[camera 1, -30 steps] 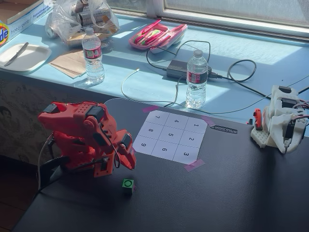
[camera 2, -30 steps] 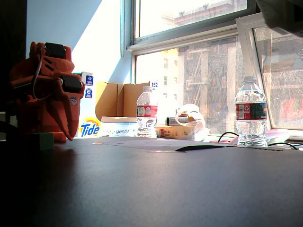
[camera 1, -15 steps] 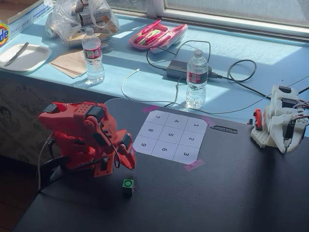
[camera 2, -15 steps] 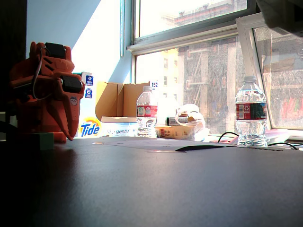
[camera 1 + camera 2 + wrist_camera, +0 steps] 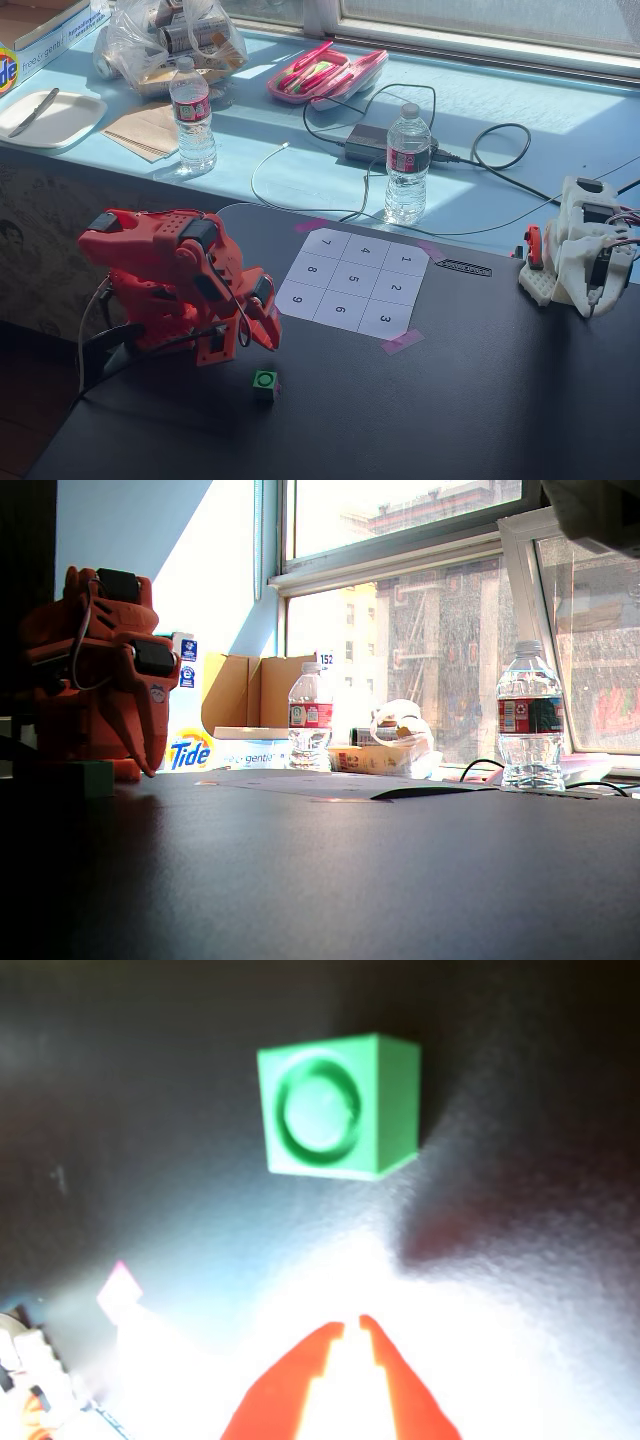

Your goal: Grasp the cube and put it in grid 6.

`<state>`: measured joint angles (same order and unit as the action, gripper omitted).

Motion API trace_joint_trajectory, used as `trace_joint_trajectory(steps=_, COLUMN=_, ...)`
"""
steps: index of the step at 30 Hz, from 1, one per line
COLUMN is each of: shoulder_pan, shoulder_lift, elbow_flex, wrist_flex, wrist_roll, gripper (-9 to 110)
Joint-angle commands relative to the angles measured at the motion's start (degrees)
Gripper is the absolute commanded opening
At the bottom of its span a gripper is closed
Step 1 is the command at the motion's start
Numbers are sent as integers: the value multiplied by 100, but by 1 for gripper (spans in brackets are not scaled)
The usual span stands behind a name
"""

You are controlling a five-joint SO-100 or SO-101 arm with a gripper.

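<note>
The small green cube (image 5: pixel 265 383) with a dark ring on top sits on the black table, in front of the orange arm. It fills the upper middle of the wrist view (image 5: pixel 335 1105). It shows as a dim green block at the far left of a fixed view (image 5: pixel 97 777). My orange gripper (image 5: pixel 272 338) hangs folded just above and behind the cube, tips nearly touching, holding nothing; in the wrist view (image 5: pixel 352 1326) the tips sit below the cube. Grid 6 (image 5: pixel 340 310) is the bottom-middle cell of the white sheet, to the right of the gripper.
Two water bottles (image 5: pixel 192 115) (image 5: pixel 407 165) stand on the blue surface behind the table with cables (image 5: pixel 420 110) and clutter. A white robot arm (image 5: pixel 585 245) sits at the table's right edge. Pink tape (image 5: pixel 402 341) holds the sheet's corner.
</note>
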<state>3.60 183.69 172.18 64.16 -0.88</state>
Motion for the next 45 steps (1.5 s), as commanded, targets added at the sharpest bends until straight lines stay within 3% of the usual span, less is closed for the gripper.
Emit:
trace_joint_trajectory(steps=1, shoulder_pan=70, shoulder_lift=-853, elbow_flex=-668, wrist_flex=-905, wrist_roll=18, gripper=0)
trace_joint_trajectory(steps=3, shoulder_pan=141, shoulder_lift=-1661, elbow_flex=-1521, wrist_flex=-1222, wrist_roll=35, gripper=1)
trace_joint_trajectory(steps=6, shoulder_pan=325, shoulder_lift=-2909, elbow_flex=-3190, wrist_flex=-984, wrist_roll=387, gripper=25)
trace_joint_trajectory(steps=8, shoulder_pan=457, shoulder_lift=-3674, elbow_flex=-4342, wrist_flex=-650, wrist_roll=844, gripper=30)
trace_joint_trajectory(steps=14, shoulder_pan=1037, shoulder_lift=-5098, elbow_flex=-6442, wrist_flex=141, wrist_roll=1872, gripper=30)
trace_joint_trajectory(steps=24, shoulder_pan=1679, shoulder_lift=-5739, elbow_flex=-6047, wrist_flex=1160, wrist_roll=3551, gripper=33)
trace_joint_trajectory(steps=45, shoulder_pan=2171, shoulder_lift=-7075, elbow_flex=-5396, wrist_flex=1072, wrist_roll=4236, gripper=34)
